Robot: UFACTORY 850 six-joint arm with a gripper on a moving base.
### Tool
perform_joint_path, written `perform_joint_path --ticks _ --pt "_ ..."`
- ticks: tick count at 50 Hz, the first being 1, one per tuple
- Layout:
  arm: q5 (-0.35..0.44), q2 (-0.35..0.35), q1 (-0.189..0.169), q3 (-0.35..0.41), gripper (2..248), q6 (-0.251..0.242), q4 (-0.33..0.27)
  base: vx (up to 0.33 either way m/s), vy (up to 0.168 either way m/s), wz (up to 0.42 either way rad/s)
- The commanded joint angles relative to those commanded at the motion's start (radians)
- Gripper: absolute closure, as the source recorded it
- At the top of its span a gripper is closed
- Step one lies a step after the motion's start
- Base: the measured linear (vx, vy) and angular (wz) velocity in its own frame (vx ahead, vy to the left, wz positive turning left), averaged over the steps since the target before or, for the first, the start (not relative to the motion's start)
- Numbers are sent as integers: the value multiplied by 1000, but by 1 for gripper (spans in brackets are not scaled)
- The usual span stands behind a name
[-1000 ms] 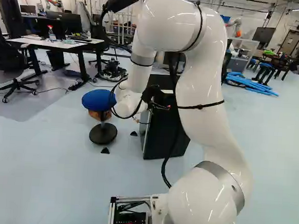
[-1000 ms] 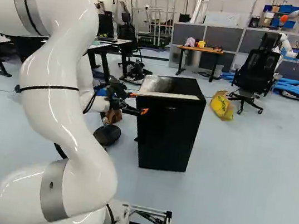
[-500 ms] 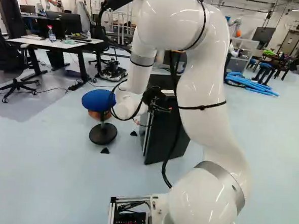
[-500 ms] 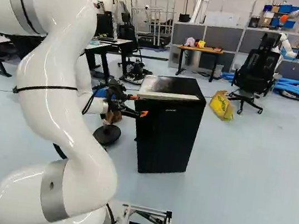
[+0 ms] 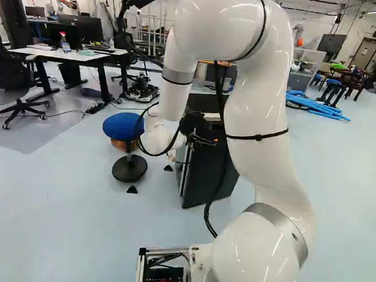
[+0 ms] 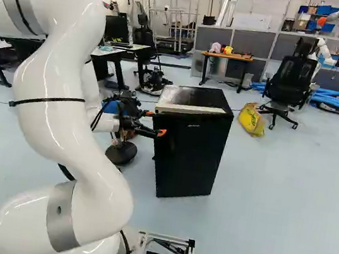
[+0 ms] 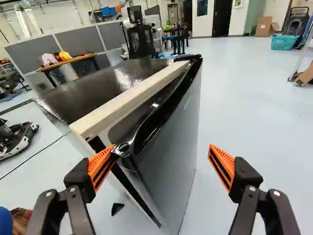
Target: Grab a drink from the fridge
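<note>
The white arm point(image 6: 61, 123) climbs from its base joint in an S-bend, folds over at the top, and sends its forearm down to a roughly level wrist, with the black gripper point(image 6: 155, 123) reaching toward the fridge point(image 6: 190, 152). Seen from the wrist, the gripper point(image 7: 164, 149) has its two fingers well apart: one orange pad point(image 7: 100, 169) is at the near top corner of the door, whether touching I can't tell, and the other stands out in front of the door face. Only the wrist view shows the teal basket point(image 7: 284, 43) and cardboard box point(image 7: 266, 26) across the room; the yellow bag point(image 6: 252, 119) shows only in the right base view. The fridge stands on the floor ahead of the base, beside the blue stool point(image 5: 124, 125), its long axis upright, its door facing roughly back toward the base
</note>
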Motion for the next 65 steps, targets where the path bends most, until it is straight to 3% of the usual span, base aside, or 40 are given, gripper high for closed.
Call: perform_joint_path --ticks 36,65 --pt "5 52 56 93 3 0 79 0 0 0" --pt "71 93 100 171 3 0 142 0 0 0"
